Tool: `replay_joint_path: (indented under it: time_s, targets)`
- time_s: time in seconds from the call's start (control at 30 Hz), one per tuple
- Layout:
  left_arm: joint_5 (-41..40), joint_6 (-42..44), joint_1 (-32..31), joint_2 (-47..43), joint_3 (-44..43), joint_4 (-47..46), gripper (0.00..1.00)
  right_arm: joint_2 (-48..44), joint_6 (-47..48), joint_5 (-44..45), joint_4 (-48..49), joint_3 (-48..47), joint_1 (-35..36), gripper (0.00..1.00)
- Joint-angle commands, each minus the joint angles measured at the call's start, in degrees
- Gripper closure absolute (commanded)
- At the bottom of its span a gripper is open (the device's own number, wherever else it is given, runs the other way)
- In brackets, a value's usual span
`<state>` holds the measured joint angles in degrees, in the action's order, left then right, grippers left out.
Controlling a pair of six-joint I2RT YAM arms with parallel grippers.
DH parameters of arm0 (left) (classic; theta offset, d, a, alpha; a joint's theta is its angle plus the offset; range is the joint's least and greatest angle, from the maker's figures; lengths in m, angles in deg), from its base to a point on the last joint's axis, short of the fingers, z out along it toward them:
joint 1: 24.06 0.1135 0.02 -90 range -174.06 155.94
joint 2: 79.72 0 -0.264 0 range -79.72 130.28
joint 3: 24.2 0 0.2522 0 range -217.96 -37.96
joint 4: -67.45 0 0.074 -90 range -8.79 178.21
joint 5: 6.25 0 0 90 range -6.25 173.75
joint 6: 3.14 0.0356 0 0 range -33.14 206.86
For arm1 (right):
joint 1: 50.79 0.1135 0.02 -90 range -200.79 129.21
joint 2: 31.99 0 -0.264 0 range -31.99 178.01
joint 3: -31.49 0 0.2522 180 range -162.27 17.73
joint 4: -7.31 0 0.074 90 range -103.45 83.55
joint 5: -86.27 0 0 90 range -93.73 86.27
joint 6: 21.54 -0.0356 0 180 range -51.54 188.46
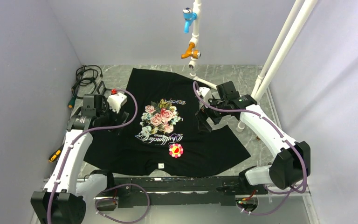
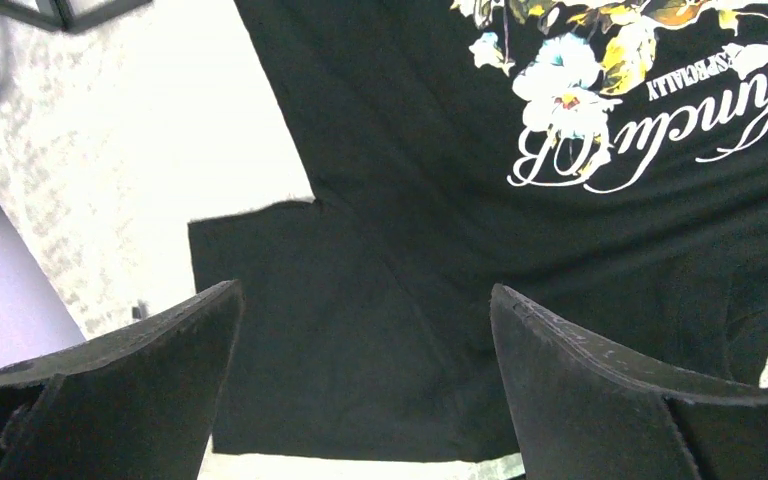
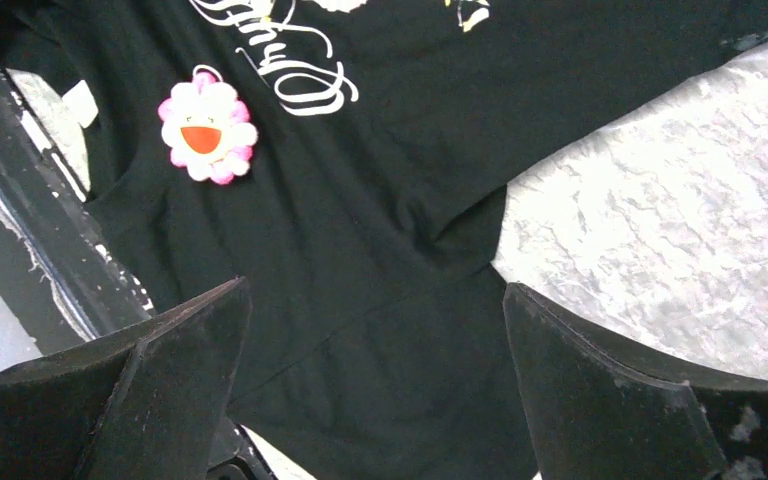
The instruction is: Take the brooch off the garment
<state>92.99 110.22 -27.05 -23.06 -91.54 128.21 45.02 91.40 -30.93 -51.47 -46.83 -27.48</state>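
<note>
The black garment (image 1: 205, 149) is displaying pink roses, pale leaves and white cursive script; the brooch (image 1: 175, 150) is showing pink and white petals around a yellow, red-mouthed centre; the table (image 1: 242, 74) is showing grey marbling.

A: What's on the grey marbled tbl (image 1: 235, 74)?
B: Black T-shirt (image 1: 205, 149), spread flat, centre.
A: Anything else?
B: Cable coil (image 1: 86, 74) just off the shirt's far-left corner. Green-orange tool (image 1: 71, 102) left of the shirt. Yellow-black tool (image 1: 54, 155) near-left of it.

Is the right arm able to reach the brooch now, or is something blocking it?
Probably yes. The brooch lies uncovered on the black shirt, and the right claw hangs open above that shirt, with nothing between them.
</note>
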Motion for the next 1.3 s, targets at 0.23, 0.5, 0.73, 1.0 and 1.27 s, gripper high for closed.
replay_joint_path:
  time_s: [0.23,0.5,0.73,1.0,1.27]
  targets:
    - [20.5,19.2,-3.4,-10.9,4.2,-5.8,0.01,2.8,-1.7,-10.5,-0.8,0.3,0.2,0.03]
    - [24.6,29.9,-21.4,-19.4,17.3,-19.9,0.04,11.5,-3.6,-16.7,-2.3,-2.7,1.2,0.31]
    - [17.9,37.2,-39.3,-12.4,22.5,-28.2,0.21,14.6,-4.6,-18.2,-0.1,-2.7,4.1,0.47]
    - [10.7,37.8,-51.9,-1.0,24.7,-41.3,0.46,19.8,-9.5,-24.8,4.3,-4.4,6.9,0.76]
    - [8.3,38.2,-55.8,4.7,28.0,-47.4,0.49,24.3,-10.0,-21.7,6.9,-4.9,11.2,0.83]
